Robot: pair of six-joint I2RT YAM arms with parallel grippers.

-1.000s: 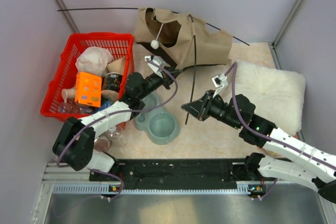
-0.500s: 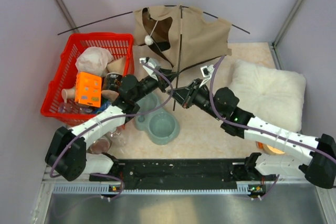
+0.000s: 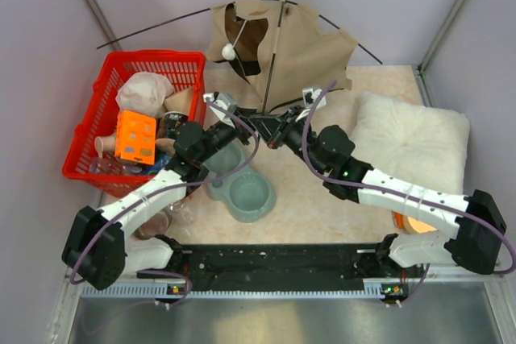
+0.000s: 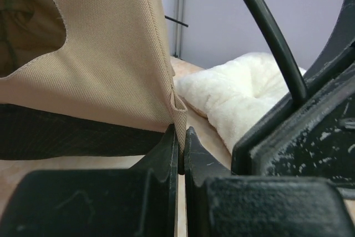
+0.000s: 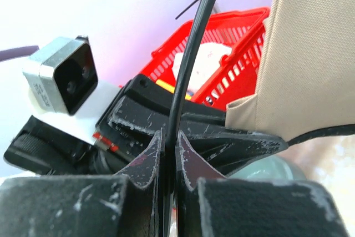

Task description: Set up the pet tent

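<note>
The left claw (image 4: 181,140) pinches the tent (image 4: 111,54) corner. Right beside it, the right claw (image 5: 169,145) grips the pole (image 5: 195,37), maybe to poke it in there

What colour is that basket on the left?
The basket is red, clearest from the top camera.

Both arms reach in to the near edge of the pet tent (image 3: 298,46), and their tips almost meet just in front of it. Left arm (image 3: 153,191) runs diagonally up from its base toward the tent. Left gripper (image 4: 181,137) has its jaws pinched together on the tent's hem corner. Right arm (image 3: 403,195) stretches long across toward the same spot. Right gripper (image 5: 169,137) is clamped on the tent's thin pole (image 5: 191,54), right beside the left gripper.
</note>
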